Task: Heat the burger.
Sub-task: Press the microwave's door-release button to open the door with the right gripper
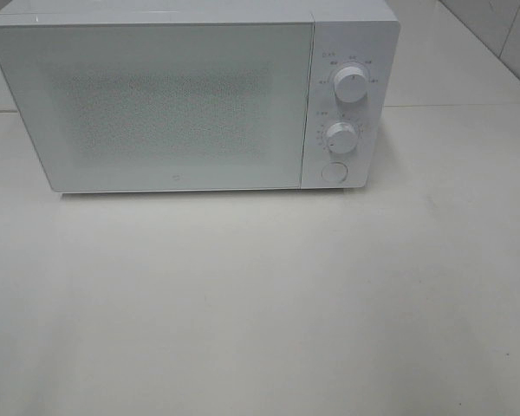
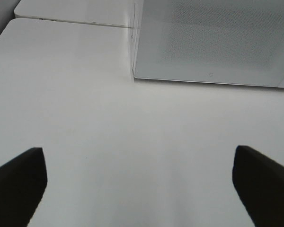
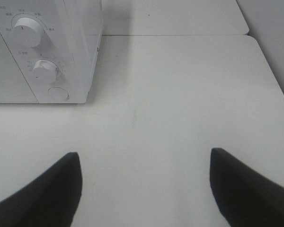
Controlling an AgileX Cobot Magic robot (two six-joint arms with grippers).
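Observation:
The burger is out of view in every frame. A white microwave stands at the back of the table with its door shut; the same microwave shows in the left wrist view and its control panel in the right wrist view. My left gripper hangs open over bare table, well short of the microwave's front. My right gripper is open too, off the microwave's knob side, with nothing between its fingers. Neither arm shows in the exterior high view.
The microwave panel carries an upper knob, a lower knob and a round button. The white table stretches in front. A second table surface joins behind, and a wall edge runs at the far right.

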